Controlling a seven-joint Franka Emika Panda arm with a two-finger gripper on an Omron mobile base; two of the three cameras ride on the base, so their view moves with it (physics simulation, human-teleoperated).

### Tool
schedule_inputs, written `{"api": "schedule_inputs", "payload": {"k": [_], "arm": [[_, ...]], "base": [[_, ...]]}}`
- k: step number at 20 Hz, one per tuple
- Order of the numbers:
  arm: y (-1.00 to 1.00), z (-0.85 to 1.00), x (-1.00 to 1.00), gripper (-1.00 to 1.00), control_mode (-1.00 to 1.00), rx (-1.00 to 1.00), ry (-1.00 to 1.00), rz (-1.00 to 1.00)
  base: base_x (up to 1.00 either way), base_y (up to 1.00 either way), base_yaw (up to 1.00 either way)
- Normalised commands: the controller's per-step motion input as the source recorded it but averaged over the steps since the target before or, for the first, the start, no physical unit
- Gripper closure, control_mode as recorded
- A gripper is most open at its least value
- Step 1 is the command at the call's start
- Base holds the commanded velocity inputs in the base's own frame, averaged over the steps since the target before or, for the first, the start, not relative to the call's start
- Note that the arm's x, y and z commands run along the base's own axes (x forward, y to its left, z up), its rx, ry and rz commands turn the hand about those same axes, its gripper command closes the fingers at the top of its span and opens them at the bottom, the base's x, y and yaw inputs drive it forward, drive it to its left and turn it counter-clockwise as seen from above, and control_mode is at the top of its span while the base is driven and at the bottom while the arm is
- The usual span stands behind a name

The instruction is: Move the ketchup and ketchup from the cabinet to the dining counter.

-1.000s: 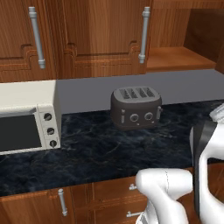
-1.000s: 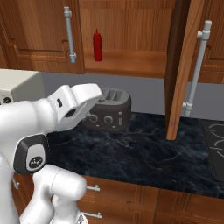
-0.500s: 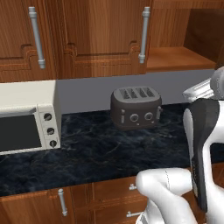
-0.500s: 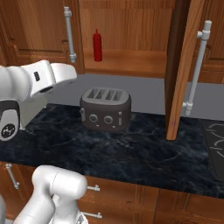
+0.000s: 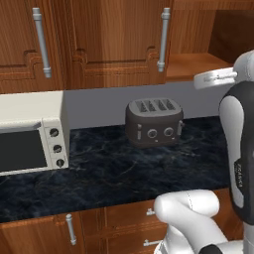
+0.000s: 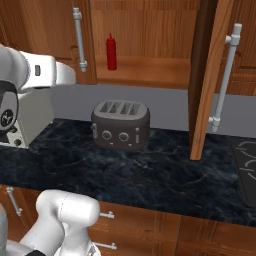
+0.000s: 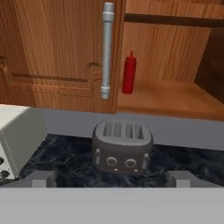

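One all-red ketchup bottle (image 6: 111,51) stands upright at the left end of the open cabinet's lower shelf (image 6: 150,70), just right of a closed door. The hand view shows the same ketchup (image 7: 128,73) beside that door's silver handle (image 7: 107,48). My gripper (image 7: 111,179) is open, its two fingertips (image 7: 43,178) spread wide with nothing between them. It hangs well short of the bottle, facing the cabinet from above the black counter. The white arm (image 6: 35,75) reaches in from the left. The dining counter is out of view.
A dark toaster (image 6: 120,125) sits on the black counter below the ketchup. A white toaster oven (image 5: 30,139) stands to its left. The cabinet's open door (image 6: 207,75) juts out on the right with its bar handle (image 6: 227,75).
The arm has risen from in front of the toaster to about cabinet-shelf height, clearing the view of the toaster. The gripper stayed open. The ketchup has not moved.
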Motion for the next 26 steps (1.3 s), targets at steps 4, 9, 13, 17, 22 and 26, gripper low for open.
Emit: {"api": "schedule_inputs", "payload": {"k": [4, 9, 13, 17, 22, 26], "arm": [[0.06, 0.00, 0.30, -1.00, -1.00, 0.09, 0.00, 0.00], [0.14, 0.00, 0.27, -1.00, -1.00, 0.00, 0.00, 0.00], [0.28, 0.00, 0.29, -1.00, -1.00, 0.00, 0.00, 0.00], [0.19, 0.00, 0.32, -1.00, -1.00, 0.00, 0.00, 0.00], [0.07, 0.00, 0.41, -1.00, -1.00, 0.00, 0.00, 0.00], [0.00, 0.00, 0.48, -1.00, -1.00, 0.00, 0.00, 0.00]], "base": [[0.00, 0.00, 0.00], [0.00, 0.00, 0.00], [0.00, 0.00, 0.00], [0.00, 0.00, 0.00], [0.00, 0.00, 0.00], [0.00, 0.00, 0.00]]}}
